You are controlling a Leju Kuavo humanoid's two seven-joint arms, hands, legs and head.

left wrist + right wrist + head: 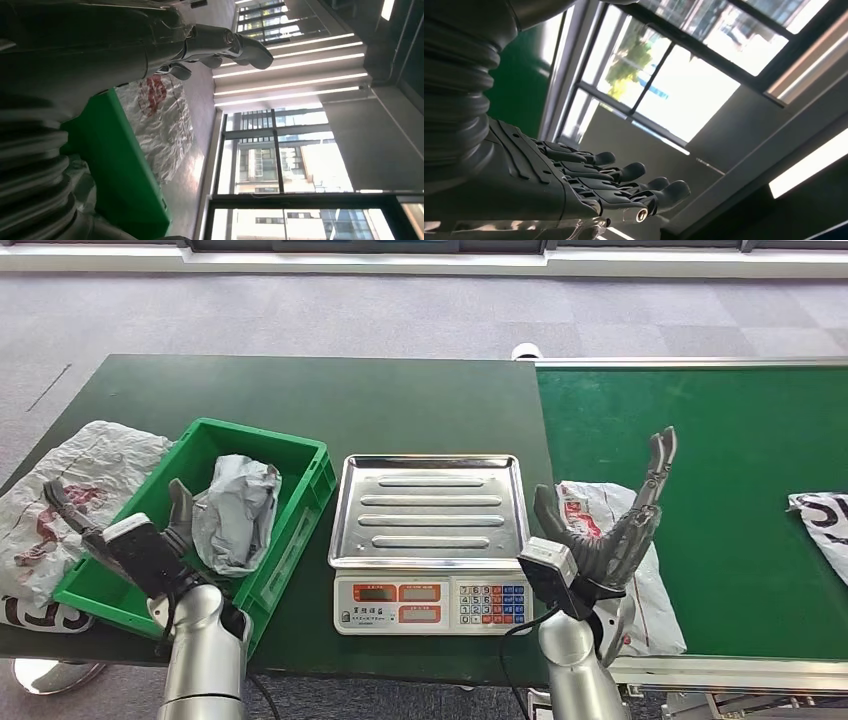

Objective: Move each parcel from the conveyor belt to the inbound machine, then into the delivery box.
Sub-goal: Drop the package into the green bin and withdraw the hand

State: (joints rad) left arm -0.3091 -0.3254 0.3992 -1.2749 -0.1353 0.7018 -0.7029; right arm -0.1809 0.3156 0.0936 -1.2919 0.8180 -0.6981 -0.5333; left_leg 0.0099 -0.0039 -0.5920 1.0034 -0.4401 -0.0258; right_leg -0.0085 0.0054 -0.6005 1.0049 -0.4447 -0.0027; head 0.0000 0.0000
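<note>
White parcel (610, 540) lies on the green belt (700, 490), lower centre-right, partly behind the right hand (610, 530), which is empty with fingers spread. Grey parcel (235, 515) sits in the green box (300, 455), lower left. Left hand (120, 530) empty, fingers apart. Scale (430, 540) sits between.

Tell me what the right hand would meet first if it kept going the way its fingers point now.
Probably nothing. The right hand is open, fingers aimed up at windows and ceiling, above the white parcel on the belt. Depth is unclear.

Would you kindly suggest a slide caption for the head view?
Both hands open, right hand raised above a white parcel on the conveyor belt, empty scale alongside.
</note>
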